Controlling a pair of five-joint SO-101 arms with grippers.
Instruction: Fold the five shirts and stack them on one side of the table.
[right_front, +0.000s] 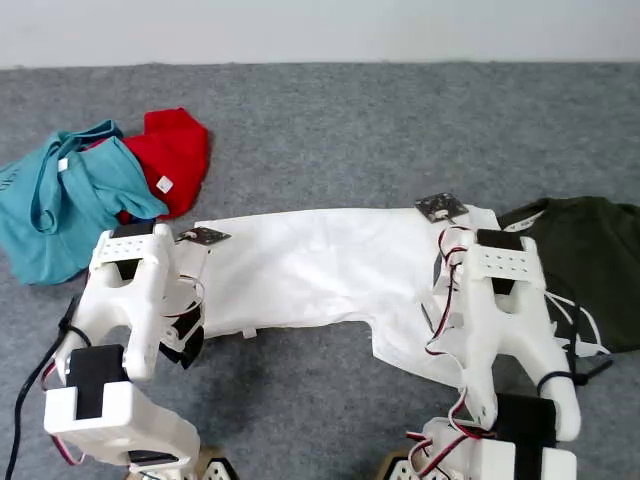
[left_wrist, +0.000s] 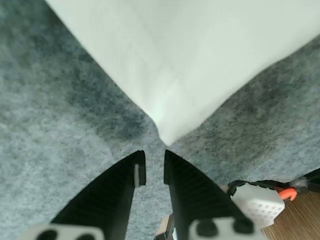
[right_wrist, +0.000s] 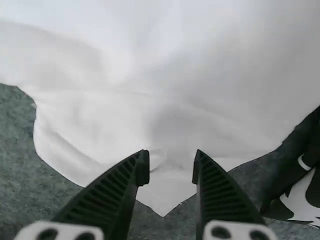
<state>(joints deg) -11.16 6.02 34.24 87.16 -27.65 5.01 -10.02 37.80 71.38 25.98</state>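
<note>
White shirt (right_front: 310, 265) spread on grey worktop (right_front: 350, 130), pale wall (right_front: 320, 30) behind.
Its corner lies just ahead of the slightly parted left pincer (left_wrist: 154, 162); the right pincer (right_wrist: 171, 167) gapes, empty, over its rumpled edge.

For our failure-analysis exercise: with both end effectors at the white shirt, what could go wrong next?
1. The left end effector sits just off the corner of the white shirt; closing there may catch only grey mat.
2. The right end effector hovers beside the dark shirt; a pull might drag that too.
</note>
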